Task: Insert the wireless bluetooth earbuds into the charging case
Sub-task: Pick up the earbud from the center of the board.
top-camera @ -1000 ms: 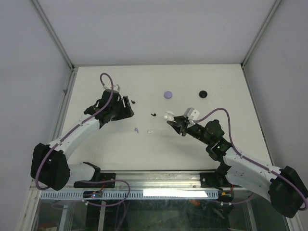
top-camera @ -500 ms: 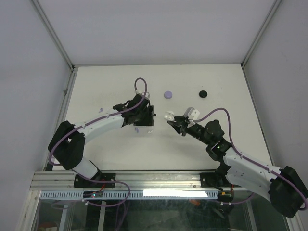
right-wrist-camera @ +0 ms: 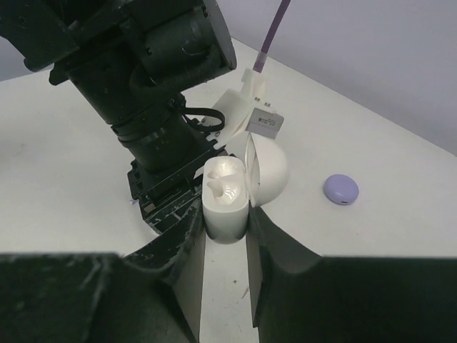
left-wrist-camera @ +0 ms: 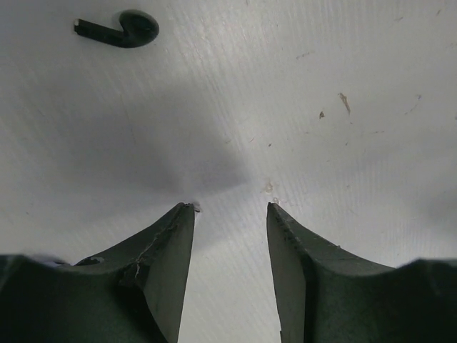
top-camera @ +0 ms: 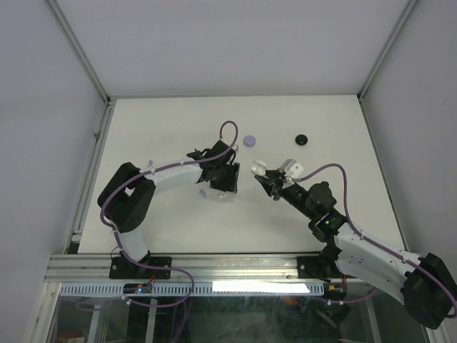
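Left claw (left-wrist-camera: 229,207) hangs half spread over the bare white bench (left-wrist-camera: 343,86), nothing between the jaws. The only bud its camera catches is a tiny black hook-shaped plastic earbud (left-wrist-camera: 118,30), lying ahead and off to the left with its stem running sideways across the view. Left arm's the nearer one, so I'd guess it shifts left before any pinch. Right claw (right-wrist-camera: 226,221) is clamped on the white plastic charging case (right-wrist-camera: 227,200), lid flipped up.
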